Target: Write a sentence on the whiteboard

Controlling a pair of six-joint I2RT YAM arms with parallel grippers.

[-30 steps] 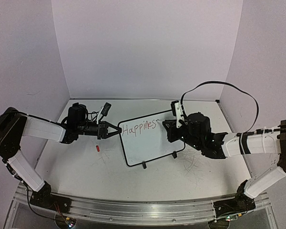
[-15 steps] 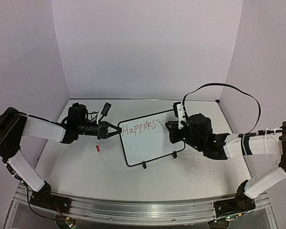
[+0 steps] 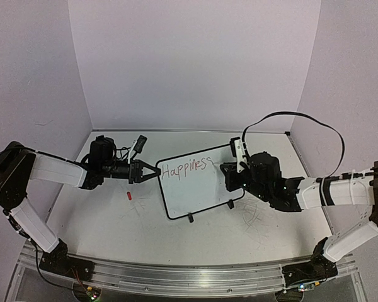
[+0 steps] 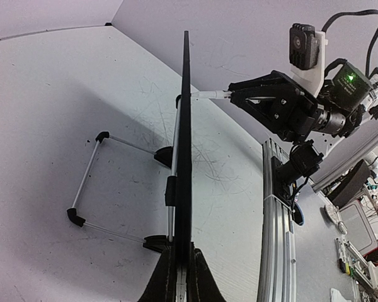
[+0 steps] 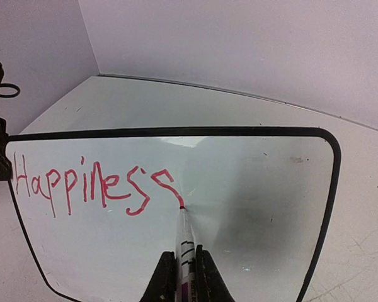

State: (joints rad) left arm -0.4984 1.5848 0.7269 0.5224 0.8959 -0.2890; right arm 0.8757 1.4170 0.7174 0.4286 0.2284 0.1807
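Observation:
The whiteboard (image 3: 198, 192) stands tilted on the table, its left edge held by my left gripper (image 3: 156, 172). Red lettering (image 3: 186, 168) in one line reads "Happiness"; the last letter is a part-drawn stroke. In the left wrist view the board (image 4: 186, 126) shows edge-on, with the gripper (image 4: 183, 255) shut on its black frame. In the right wrist view my right gripper (image 5: 186, 255) is shut on a white marker (image 5: 184, 236). Its red tip touches the board (image 5: 264, 182) at the end of the lettering (image 5: 82, 185). The right gripper (image 3: 230, 176) is at the board's right side.
A small red marker cap (image 3: 129, 195) lies on the table left of the board. The board's black feet (image 3: 190, 218) rest near the front. Its wire stand (image 4: 82, 189) sticks out behind it. The right arm (image 4: 283, 107) shows in the left wrist view. Walls close in on three sides.
The right gripper with the marker has moved a little to the right along the board, lengthening the last red letter. The left arm and the board have not moved.

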